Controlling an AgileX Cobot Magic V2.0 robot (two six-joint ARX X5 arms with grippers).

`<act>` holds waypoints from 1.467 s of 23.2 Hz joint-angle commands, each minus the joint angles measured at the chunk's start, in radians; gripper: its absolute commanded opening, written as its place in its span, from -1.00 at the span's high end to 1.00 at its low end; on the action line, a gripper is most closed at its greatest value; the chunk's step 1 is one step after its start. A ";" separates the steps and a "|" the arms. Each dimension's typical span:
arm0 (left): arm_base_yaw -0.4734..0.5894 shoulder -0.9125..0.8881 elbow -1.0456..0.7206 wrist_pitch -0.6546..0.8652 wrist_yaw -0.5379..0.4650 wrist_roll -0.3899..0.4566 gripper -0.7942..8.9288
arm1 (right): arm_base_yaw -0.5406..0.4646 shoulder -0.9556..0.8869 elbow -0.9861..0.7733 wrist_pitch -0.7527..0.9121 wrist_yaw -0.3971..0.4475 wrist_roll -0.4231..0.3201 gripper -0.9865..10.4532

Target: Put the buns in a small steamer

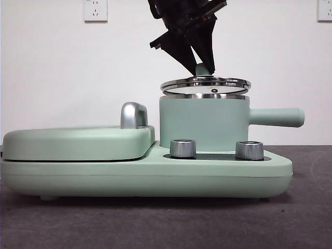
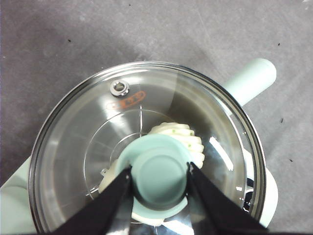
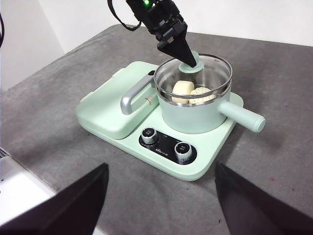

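The mint-green small steamer [image 1: 202,124] stands on the right half of the cooker base [image 1: 155,174]. Two cream-white buns lie inside it: the smooth one [image 3: 182,88] and the ridged one with green dots [image 2: 188,137] [image 3: 200,93]. My left gripper [image 1: 199,62] [image 2: 160,169] comes from above and is shut on the green knob [image 2: 159,171] of the glass lid [image 1: 205,84] [image 2: 88,147]. It holds the lid just above the pot's steel rim. My right gripper [image 3: 161,165] is open and empty, well away from the cooker on its near side.
The flat hinged grill plate [image 1: 78,142] with its chrome handle [image 1: 133,115] fills the base's left half. Two steel dials [image 1: 182,148] [image 1: 249,150] sit on the front. The pot's long handle [image 1: 275,117] sticks out to the right. The table's edge [image 3: 29,161] is at the near left.
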 commanded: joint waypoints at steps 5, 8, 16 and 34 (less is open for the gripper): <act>-0.004 0.061 0.031 0.019 -0.020 -0.002 0.81 | 0.005 0.002 0.010 0.009 -0.001 0.010 0.23; -0.003 0.071 0.031 0.017 -0.025 -0.002 0.81 | 0.005 0.002 0.010 0.009 -0.001 0.010 0.23; -0.005 0.070 0.038 0.012 -0.048 -0.050 0.41 | 0.005 0.002 0.010 0.009 -0.001 0.010 0.23; 0.072 -0.616 -0.368 -0.217 -0.018 -0.139 -0.25 | 0.005 0.010 0.010 0.118 -0.031 0.010 0.23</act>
